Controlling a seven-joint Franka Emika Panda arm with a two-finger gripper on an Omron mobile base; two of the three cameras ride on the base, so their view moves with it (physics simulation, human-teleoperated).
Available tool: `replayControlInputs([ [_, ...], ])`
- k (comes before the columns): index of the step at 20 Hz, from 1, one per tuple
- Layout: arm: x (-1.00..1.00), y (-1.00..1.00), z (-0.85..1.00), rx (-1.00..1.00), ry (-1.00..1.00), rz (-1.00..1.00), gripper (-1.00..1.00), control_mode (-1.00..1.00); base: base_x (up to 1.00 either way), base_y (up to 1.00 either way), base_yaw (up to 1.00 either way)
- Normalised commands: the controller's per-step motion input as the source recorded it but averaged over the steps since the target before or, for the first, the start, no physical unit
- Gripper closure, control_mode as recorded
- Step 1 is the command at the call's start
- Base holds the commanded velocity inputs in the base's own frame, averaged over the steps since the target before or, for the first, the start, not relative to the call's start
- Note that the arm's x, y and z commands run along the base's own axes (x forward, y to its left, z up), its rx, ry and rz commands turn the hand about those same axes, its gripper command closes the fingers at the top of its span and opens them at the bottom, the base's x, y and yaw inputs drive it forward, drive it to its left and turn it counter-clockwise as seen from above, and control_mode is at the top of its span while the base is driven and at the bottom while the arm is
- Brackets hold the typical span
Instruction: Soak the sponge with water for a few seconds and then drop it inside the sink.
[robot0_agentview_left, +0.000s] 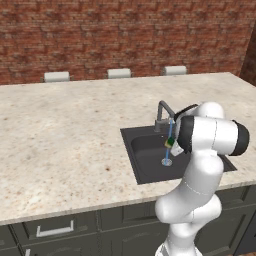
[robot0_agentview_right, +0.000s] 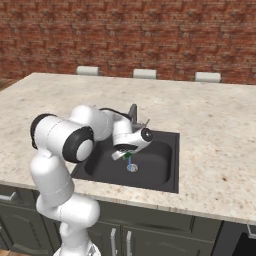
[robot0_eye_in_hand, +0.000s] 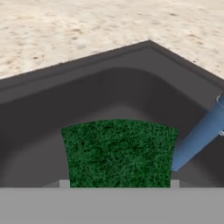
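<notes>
My gripper hangs inside the dark sink, shut on the sponge, a small yellow block with a green layer. The thin light-blue water falls from the grey faucet past the sponge to the silver drain. In the right base view the gripper holds the sponge just above the drain. In the hand view the green face of the sponge sits between my fingertips, with the water right beside its right edge.
A speckled beige counter surrounds the sink, with a red brick wall behind it. Three stool backs stand along the far edge. Dark cabinet fronts run below the counter.
</notes>
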Motion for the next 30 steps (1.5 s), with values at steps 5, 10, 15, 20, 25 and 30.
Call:
replayControlInputs([
  [5,-0.03,-0.03,0.11,-0.06,0.22,-0.14,1.0,-1.0,0.0,0.0,0.0],
  [10,-0.19,0.0,0.29,-0.07,0.15,-0.08,1.0,-1.0,0.0,0.0,0.0],
  [15,-0.22,-0.06,0.07,-0.04,0.14,-0.13,1.0,-1.0,0.0,0.0,0.0],
  [20,-0.08,-0.09,-0.13,-0.03,0.14,-0.13,1.0,-1.0,0.0,0.0,0.0],
  [25,0.0,-0.08,-0.22,-0.01,0.07,-0.1,1.0,-1.0,0.0,0.0,0.0],
  [30,0.0,-0.15,-0.32,0.0,0.01,-0.07,1.0,-1.0,0.0,0.0,0.0],
])
